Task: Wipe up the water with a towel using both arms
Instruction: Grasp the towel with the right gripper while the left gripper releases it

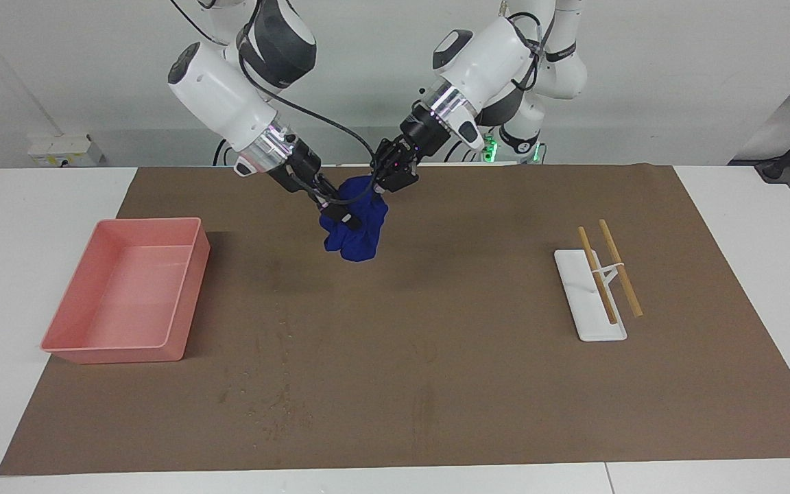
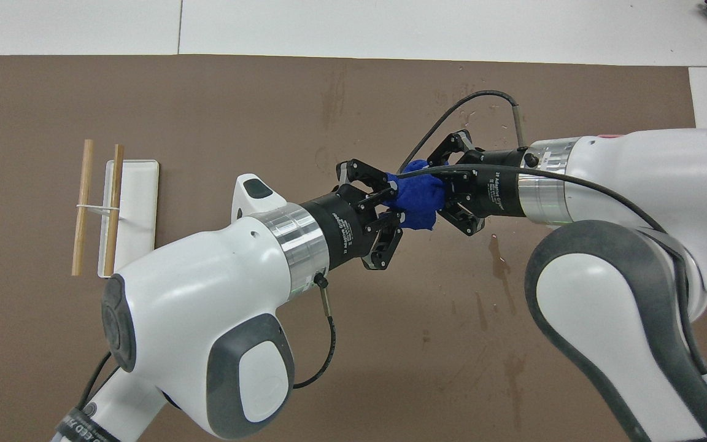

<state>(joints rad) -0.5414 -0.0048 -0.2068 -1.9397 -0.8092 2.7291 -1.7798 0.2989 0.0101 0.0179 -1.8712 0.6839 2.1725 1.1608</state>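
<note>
The towel point(image 1: 356, 230) is hanging bunched in the air, a deep navy-blue soft cloth gathered into a fist-sized clump of folds, its loose end drooping toward six o'clock in the facing view. It is being pinched from both ends: the right gripper point(image 1: 340, 209) is clamping it at about ten o'clock of the bunch, the left gripper point(image 1: 387, 185) at about one o'clock. It is hovering over the brown mat point(image 1: 436, 343), near the mat's middle.
</note>
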